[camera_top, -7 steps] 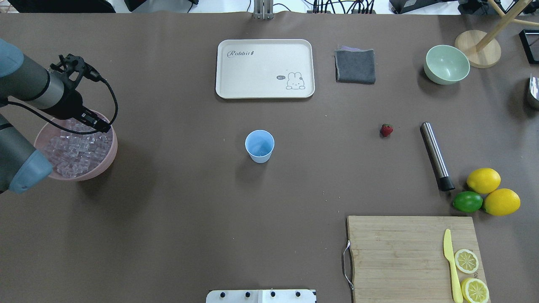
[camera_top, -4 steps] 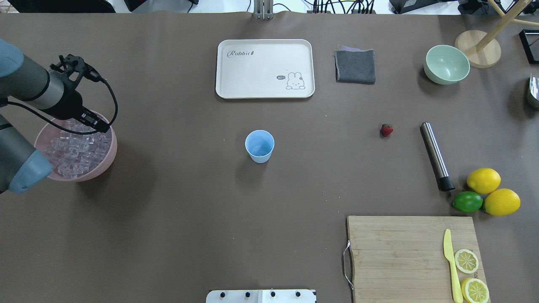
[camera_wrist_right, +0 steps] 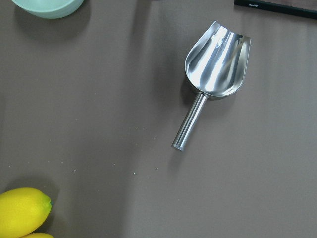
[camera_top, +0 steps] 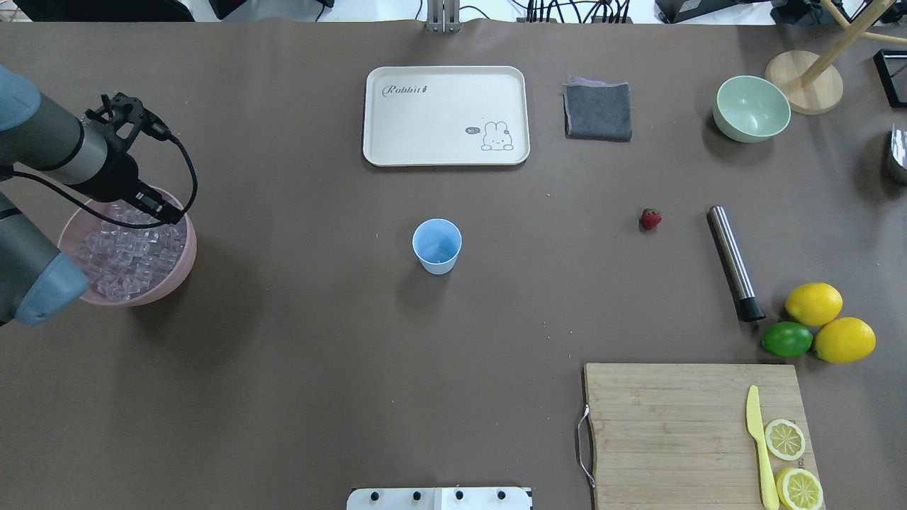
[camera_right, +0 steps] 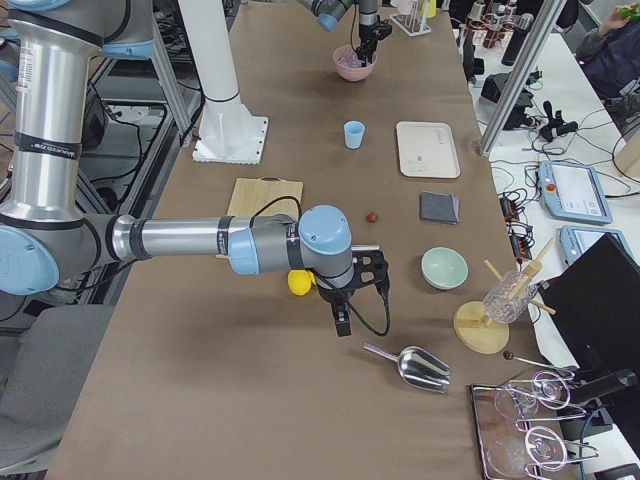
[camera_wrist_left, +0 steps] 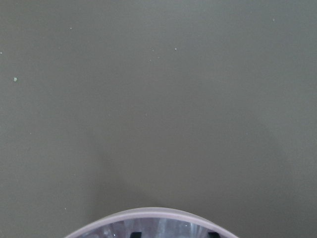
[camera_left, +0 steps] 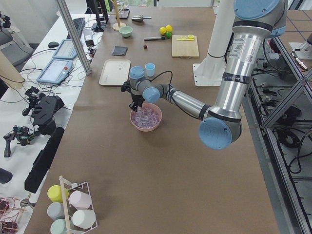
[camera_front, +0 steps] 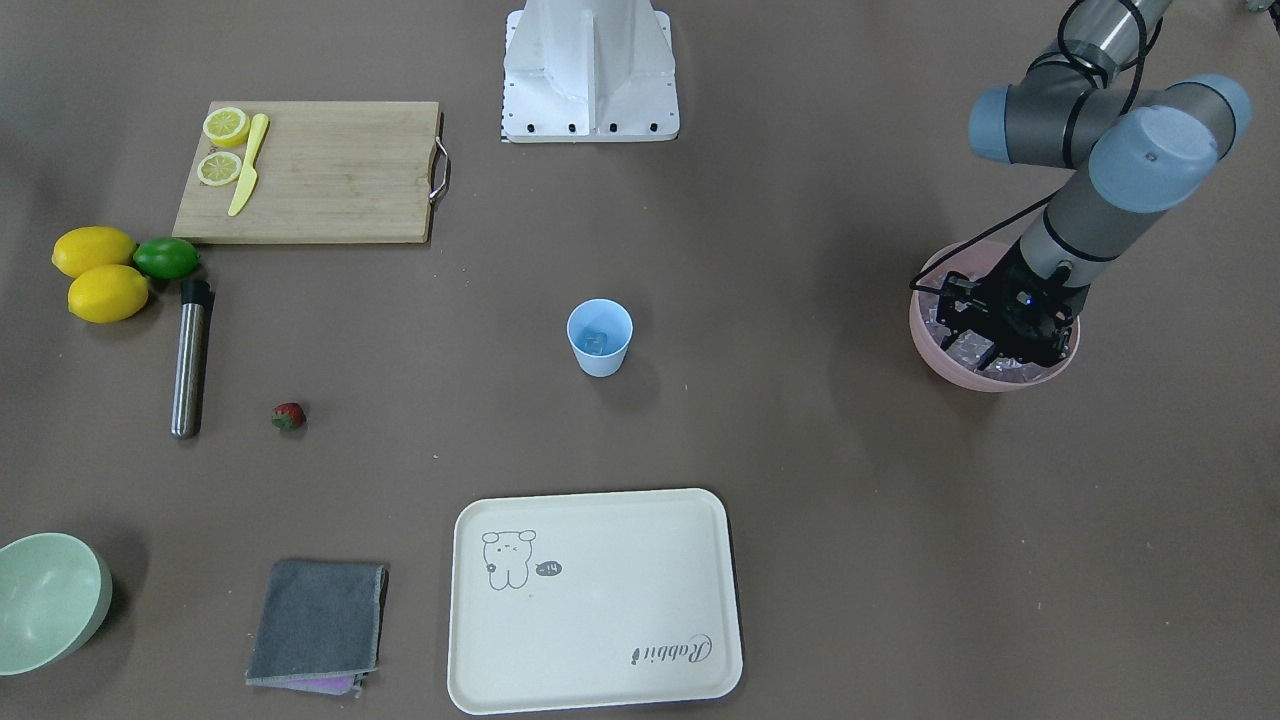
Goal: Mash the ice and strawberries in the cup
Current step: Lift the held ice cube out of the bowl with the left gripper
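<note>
The light-blue cup (camera_top: pixel 437 246) stands upright at the table's middle, with a clear cube of ice (camera_front: pixel 597 343) inside it. The pink bowl (camera_top: pixel 170 283) at the left holds many ice cubes (camera_top: pixel 131 258). My left gripper (camera_front: pixel 1000 330) is down in this bowl among the cubes. Its dark fingertips (camera_wrist_left: pixel 136 233) stand apart at the bowl's rim, half open. The red strawberry (camera_top: pixel 651 219) lies on the table right of the cup. My right gripper (camera_right: pixel 340 320) hangs above the table's right end; I cannot tell whether it is open or shut.
A metal muddler (camera_top: pixel 735 263) lies right of the strawberry, beside two lemons (camera_top: pixel 813 303) and a lime (camera_top: pixel 786 339). A cutting board (camera_top: pixel 673 432) holds a yellow knife. A cream tray (camera_top: pixel 445 115), grey cloth (camera_top: pixel 599 111), green bowl (camera_top: pixel 751 108) and metal scoop (camera_wrist_right: pixel 215 69) are around.
My left gripper has closed slightly in the pink bowl. Nothing else has moved.
</note>
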